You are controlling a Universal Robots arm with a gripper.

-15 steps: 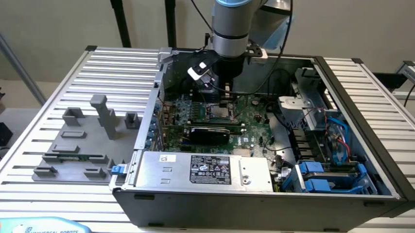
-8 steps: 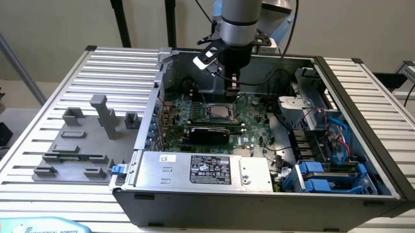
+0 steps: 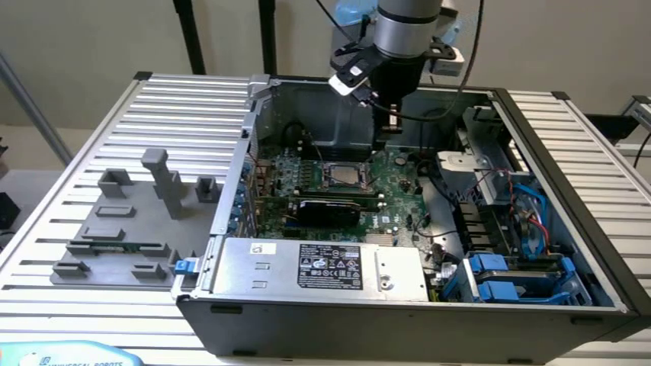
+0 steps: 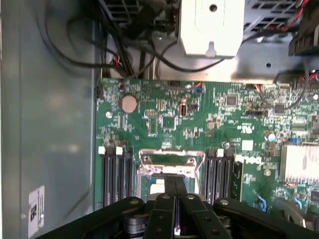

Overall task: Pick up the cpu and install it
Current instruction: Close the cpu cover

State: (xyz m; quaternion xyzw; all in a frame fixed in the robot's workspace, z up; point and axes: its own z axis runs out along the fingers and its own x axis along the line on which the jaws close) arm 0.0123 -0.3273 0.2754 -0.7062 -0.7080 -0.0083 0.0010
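An open computer case [image 3: 407, 320] holds a green motherboard [image 4: 169, 119], with a metal-framed socket [image 4: 172, 158] near its middle. The cpu [image 4: 157, 188] appears to lie inside the socket, showing as a silver-white patch within the frame. The gripper [image 4: 175, 181] hangs just above the socket, its two dark fingers pressed together with nothing pinched between them. The case also holds a boxed power supply [image 3: 315, 267] near the socket, along with loose black cables. Well apart from the socket, outside the case, a grey fixture plate [image 3: 61, 268] carries a long green memory stick [image 3: 114, 248]. The likely risk is that the closed fingers come down off-centre onto the socket. That could tilt the chip or scrape it, or press it unevenly into the contacts beneath. It is not clear whether the socket's frame is latched.
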